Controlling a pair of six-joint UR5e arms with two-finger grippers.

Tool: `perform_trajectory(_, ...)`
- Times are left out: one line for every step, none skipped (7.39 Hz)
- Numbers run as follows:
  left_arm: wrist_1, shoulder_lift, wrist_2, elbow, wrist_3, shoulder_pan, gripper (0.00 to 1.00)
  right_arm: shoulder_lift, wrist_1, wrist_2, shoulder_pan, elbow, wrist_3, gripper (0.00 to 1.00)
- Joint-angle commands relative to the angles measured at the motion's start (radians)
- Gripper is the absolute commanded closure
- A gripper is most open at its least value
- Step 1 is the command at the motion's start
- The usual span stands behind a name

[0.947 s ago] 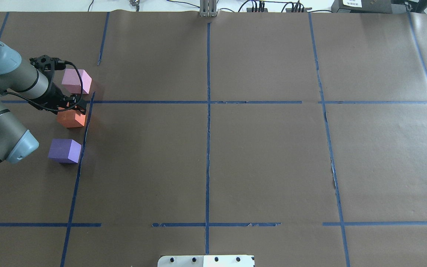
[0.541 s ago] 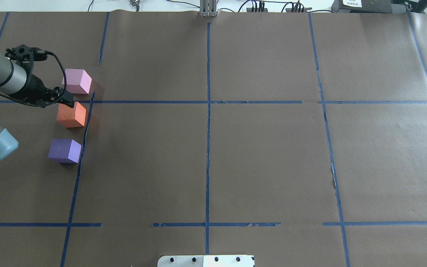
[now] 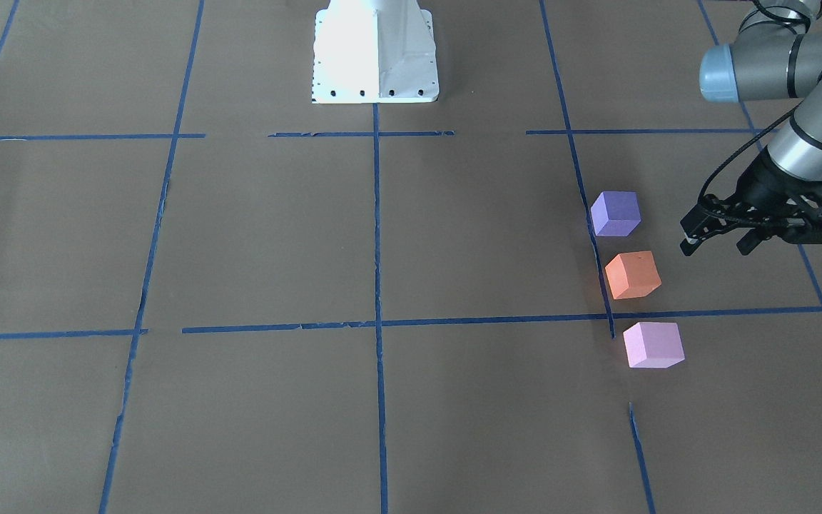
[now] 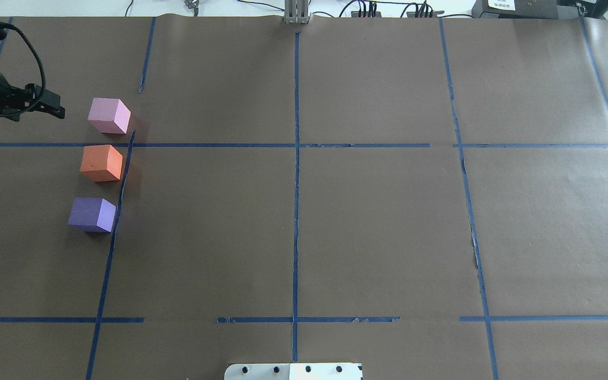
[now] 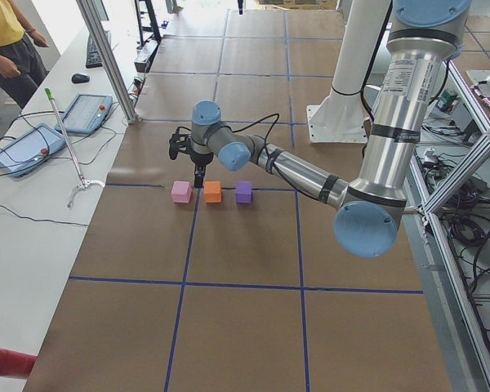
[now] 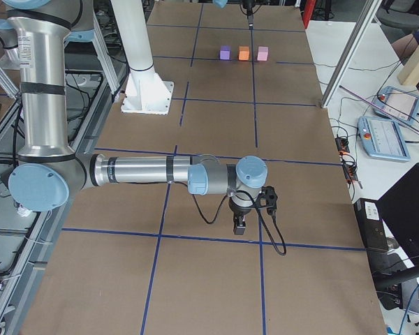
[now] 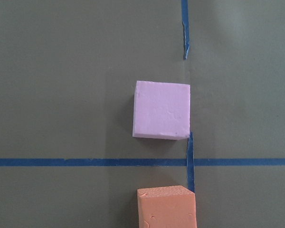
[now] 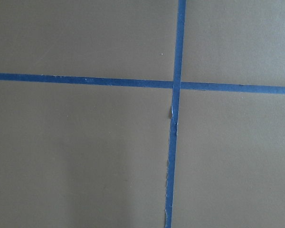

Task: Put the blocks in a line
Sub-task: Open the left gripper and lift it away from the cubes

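**Q:** Where do the 3 blocks sit?

**A:** Look at the left side of the overhead frame. They stand on the bench (image 4: 335, 237) in 1 column, just beside the long blue tape strip (image 4: 115, 221) and to its left. The pink block (image 4: 108, 115) is uppermost, the orange block (image 4: 102, 163) is in the middle, and the purple block (image 4: 92, 214) is lowest. You can see bare brown paper between each pair, so none of them touch. The horizontal tape line (image 4: 219, 145) passes between pink and orange. The orange block is turned a little against the other 2.

**Q:** And the left arm?

**A:** You'll find the left fingers (image 4: 55, 110) in the upper left of the overhead frame, to the left of the pink block and apart from it. In the front-facing view they are at the right edge, raised off the bench. The 2 tips are spread with nothing between them.

**Q:** The right arm?

**A:** The right fingers (image 6: 239, 227) show best in the right side view, low in the frame's centre. They point down near a tape crossing, well apart from the blocks at the top of that frame. Its wrist camera gives you only paper and tape, so I cannot tell how far they are spread.
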Motion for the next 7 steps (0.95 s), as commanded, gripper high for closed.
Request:
perform_trajectory(0.02, 0.061, -0.097, 0.038, 0.353, -0.134, 0.0, 0.0, 0.0, 0.0, 0.0, 0.0, 0.0, 0.0)
perform_trajectory(0.021, 0.065, -0.128, 0.102, 0.48, -0.203, 0.0, 0.0, 0.0, 0.0, 0.0, 0.0, 0.0, 0.0)
perform_trajectory(0.039, 0.065, -0.133, 0.175, 0.645, -0.287, 0.0, 0.0, 0.0, 0.0, 0.0, 0.0, 0.0, 0.0)
perform_trajectory(0.102, 0.066, -0.142, 0.191, 0.756, -0.371, 0.01, 0.0, 0.0, 0.0, 0.0, 0.0, 0.0, 0.0)
perform_trajectory(0.25, 0.053, -0.151, 0.188, 0.872, -0.44, 0.01, 0.0, 0.0, 0.0, 0.0, 0.0, 0.0, 0.0)
perform_trajectory(0.289, 0.054, -0.142, 0.193, 0.946, -0.449, 0.01, 0.0, 0.0, 0.002, 0.0, 0.0, 0.0, 0.0)
perform_trajectory(0.29, 0.063, -0.139, 0.191, 0.952, -0.452, 0.01, 0.0, 0.0, 0.0, 0.0, 0.0, 0.0, 0.0)
